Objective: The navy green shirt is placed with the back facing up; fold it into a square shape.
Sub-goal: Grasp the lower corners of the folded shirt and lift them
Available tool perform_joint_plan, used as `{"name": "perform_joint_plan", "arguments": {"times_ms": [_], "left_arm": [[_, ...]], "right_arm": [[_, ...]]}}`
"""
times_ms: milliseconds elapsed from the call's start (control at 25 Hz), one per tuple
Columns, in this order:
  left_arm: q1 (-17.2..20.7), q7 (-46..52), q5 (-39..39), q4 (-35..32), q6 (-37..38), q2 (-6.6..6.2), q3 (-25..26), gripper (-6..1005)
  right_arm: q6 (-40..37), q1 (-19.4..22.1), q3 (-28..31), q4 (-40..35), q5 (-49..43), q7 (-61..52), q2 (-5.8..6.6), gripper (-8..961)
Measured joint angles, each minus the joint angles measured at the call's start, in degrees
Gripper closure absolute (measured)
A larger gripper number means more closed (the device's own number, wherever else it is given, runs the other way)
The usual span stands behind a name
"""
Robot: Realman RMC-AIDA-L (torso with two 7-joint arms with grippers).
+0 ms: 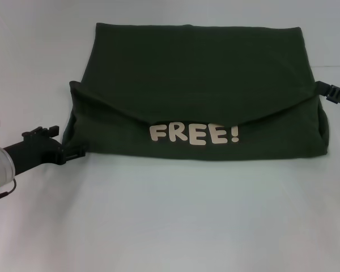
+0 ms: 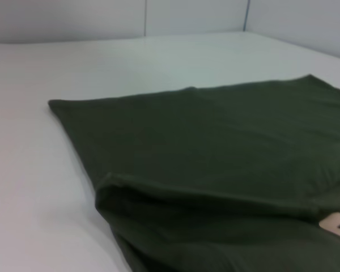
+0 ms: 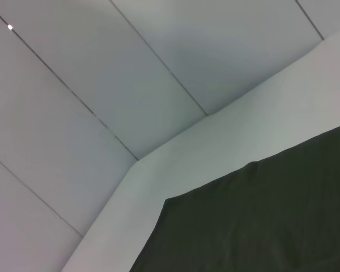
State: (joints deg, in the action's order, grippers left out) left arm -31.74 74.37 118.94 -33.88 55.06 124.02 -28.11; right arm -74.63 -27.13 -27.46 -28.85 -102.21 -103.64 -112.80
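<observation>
The navy green shirt (image 1: 198, 73) lies flat on the white table, partly folded. The far part is folded over the near part, which shows the cream letters "FREE!" (image 1: 194, 134). My left gripper (image 1: 73, 153) is at the shirt's near left corner, touching its edge. My right gripper (image 1: 331, 92) is at the shirt's right edge, by the end of the fold, partly hidden behind the fabric. The left wrist view shows the shirt (image 2: 215, 147) and its folded edge up close. The right wrist view shows a corner of the shirt (image 3: 272, 215).
The white table (image 1: 170, 226) stretches around the shirt, with bare surface in front of it and to the left. Pale wall panels (image 3: 102, 85) stand behind the table's far edge.
</observation>
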Motion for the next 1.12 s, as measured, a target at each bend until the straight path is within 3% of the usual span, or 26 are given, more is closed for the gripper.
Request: {"name": "perform_joint_plan", "arguments": {"times_ms": [520, 1120], "left_arm": [[-0.42, -0.27, 1.4, 0.22, -1.5, 0.35, -6.03, 159], [-0.69, -0.24, 2.86, -0.67, -1.54, 0.26, -6.27, 195]], "right_arm": [[0.66, 0.1, 0.65, 0.12, -0.02, -0.06, -0.48, 188], [1.46, 0.32, 0.66, 0.11, 0.0, -0.08, -0.57, 189]]}}
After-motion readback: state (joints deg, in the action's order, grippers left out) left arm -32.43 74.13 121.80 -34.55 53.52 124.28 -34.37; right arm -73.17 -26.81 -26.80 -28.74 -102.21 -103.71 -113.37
